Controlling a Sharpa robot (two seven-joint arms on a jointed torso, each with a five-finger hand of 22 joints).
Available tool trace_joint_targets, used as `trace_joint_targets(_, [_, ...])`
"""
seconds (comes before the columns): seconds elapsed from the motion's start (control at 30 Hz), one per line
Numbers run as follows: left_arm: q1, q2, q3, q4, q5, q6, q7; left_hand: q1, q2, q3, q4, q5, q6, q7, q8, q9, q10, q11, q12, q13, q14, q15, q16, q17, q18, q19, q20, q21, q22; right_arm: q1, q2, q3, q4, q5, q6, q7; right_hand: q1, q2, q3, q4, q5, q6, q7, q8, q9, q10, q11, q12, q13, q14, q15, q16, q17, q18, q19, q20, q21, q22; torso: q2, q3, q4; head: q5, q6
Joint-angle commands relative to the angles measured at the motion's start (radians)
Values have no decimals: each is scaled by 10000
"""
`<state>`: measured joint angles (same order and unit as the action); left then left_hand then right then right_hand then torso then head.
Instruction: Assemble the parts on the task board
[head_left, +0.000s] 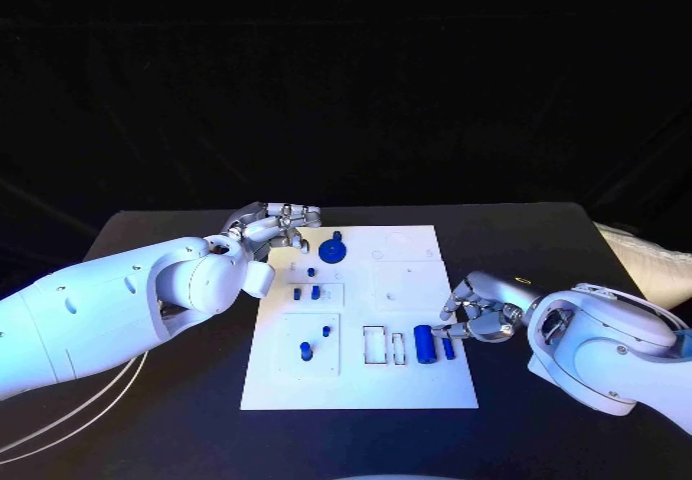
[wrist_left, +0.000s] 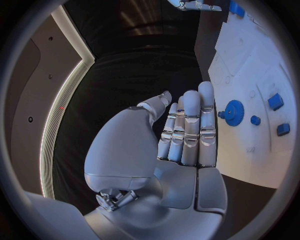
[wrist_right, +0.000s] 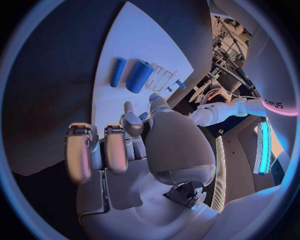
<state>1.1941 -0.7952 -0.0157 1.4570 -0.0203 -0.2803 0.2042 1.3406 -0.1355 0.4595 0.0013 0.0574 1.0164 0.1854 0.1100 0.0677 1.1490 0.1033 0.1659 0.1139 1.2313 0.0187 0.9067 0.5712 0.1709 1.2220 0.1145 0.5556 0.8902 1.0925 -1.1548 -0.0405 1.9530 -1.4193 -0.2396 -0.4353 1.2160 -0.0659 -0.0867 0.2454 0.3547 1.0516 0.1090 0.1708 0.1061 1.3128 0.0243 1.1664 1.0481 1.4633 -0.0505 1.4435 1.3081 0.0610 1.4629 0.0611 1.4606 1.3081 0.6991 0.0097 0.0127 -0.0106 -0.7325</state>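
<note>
The white task board (head_left: 411, 390) lies mid-tabletop, with a blue gear (head_left: 335, 248) at its far left and two blue cylinders (head_left: 424, 343) lying loose near-right, so most assembly looks undone. The left robot hand (head_left: 274, 226) hovers flat and empty by the gear; the right robot hand (head_left: 473, 312) rests beside the cylinders, fingers parted, seemingly holding nothing.

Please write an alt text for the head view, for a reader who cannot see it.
A white task board lies on a black table between two robot arms, with small blue parts on it, among them a gear and a cylinder. The left hand hovers beside the gear; the right hand is near the cylinder.
</note>
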Motion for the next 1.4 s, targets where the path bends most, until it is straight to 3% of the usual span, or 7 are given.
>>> trace_joint_targets(0.03, [-12, 14, 5, 11, -35, 125, 59, 48, 77, -68, -11, 13, -59, -5, 3, 8, -70, 29, 62, 13, -79, 6, -6, -9, 122, 43, 42, -26, -10, -45, 140, -6, 7, -603, 509, -836, -79, -8, -248, 206, -162, -62, -18, 113, 41, 72, 20, 164, 266, 712, 40, 46, 586, -181, 215, 3, 45, 706, -3, -6, -9, -14, -11])
trace_joint_targets(0.13, [-21, 30, 5, 15, -35, 150, 54, 48, 77, -68, -11, 13, -59, -5, 3, 8, -70, 29, 62, 13, -79, 6, -6, -9, 122, 43, 42, -26, -10, -78, 305, -9, -31, -687, 618, -987, -143, 7, -401, 381, -382, -65, -21, 173, 70, 112, 17, 266, 447, 706, 41, 43, 580, -183, 213, 13, 51, 716, -6, -14, 9, -35, -19])
trace_joint_targets(0.47, [-41, 6, 5, 14, -35, 146, 52, 48, 77, -68, -11, 13, -59, -5, 3, 8, -70, 29, 62, 13, -79, 6, -6, -9, 122, 43, 42, -26, -10, -316, 763, -9, -290, -1121, 775, -1253, -123, 48, -451, 414, -447, -44, -30, 218, 91, 131, 10, 308, 526, 707, 37, 49, 588, -183, 213, 13, 55, 722, 14, -7, -17, 36, -39])
trace_joint_targets(0.57, [-61, 3, 4, 14, -35, 151, 49, 48, 77, -68, -11, 13, -59, -5, 3, 8, -70, 29, 62, 13, -79, 6, -6, -9, 122, 43, 42, -26, -10, -371, 905, -9, -384, -1247, 851, -1317, -122, 80, -460, 424, -458, -46, -31, 226, 95, 111, 10, 285, 509, 704, 37, 42, 578, -181, 208, 13, 50, 714, 9, -5, 11, 43, -36])
trace_joint_targets(1.03, [-97, -29, 4, 37, -36, 212, 57, 48, 77, -68, -11, 13, -59, -5, 3, 8, -70, 29, 62, 13, -79, 6, -6, -9, 122, 43, 42, -26, -10, -616, 1432, -9, -782, -1420, 902, -1436, 285, 458, -465, 336, -390, -53, -46, 346, 157, 43, -4, 207, 580, 688, 27, 10, 532, -176, 188, 9, 37, 699, 4, -22, -5, 146, -158])
trace_joint_targets(1.2, [-98, -41, 4, 38, -36, 218, 53, 48, 77, -68, -11, 13, -59, -5, 3, 8, -70, 29, 62, 13, -79, 6, -6, -9, 122, 43, 42, -26, -10, -652, 1475, -9, -837, -1350, 716, -1450, 507, 557, -464, 277, -302, -44, -54, 395, 182, 50, -13, 204, 645, 691, 21, 20, 550, -176, 186, 2, 39, 703, -5, -32, -6, 142, -164])
trace_joint_targets(1.4, [-99, -44, 4, 40, -36, 280, 53, 59, 74, -102, -15, 11, -66, -3, 9, 6, -88, 32, 87, 14, -86, 6, -3, -24, 120, 51, 41, -47, -28, -663, 1455, -8, -789, -1201, 20, -1412, 854, 980, -326, 223, -255, 96, -105, 519, 251, 202, -60, 360, 911, 701, -15, 47, 593, -180, 197, -27, 53, 731, -4, -24, 3, 152, -162])
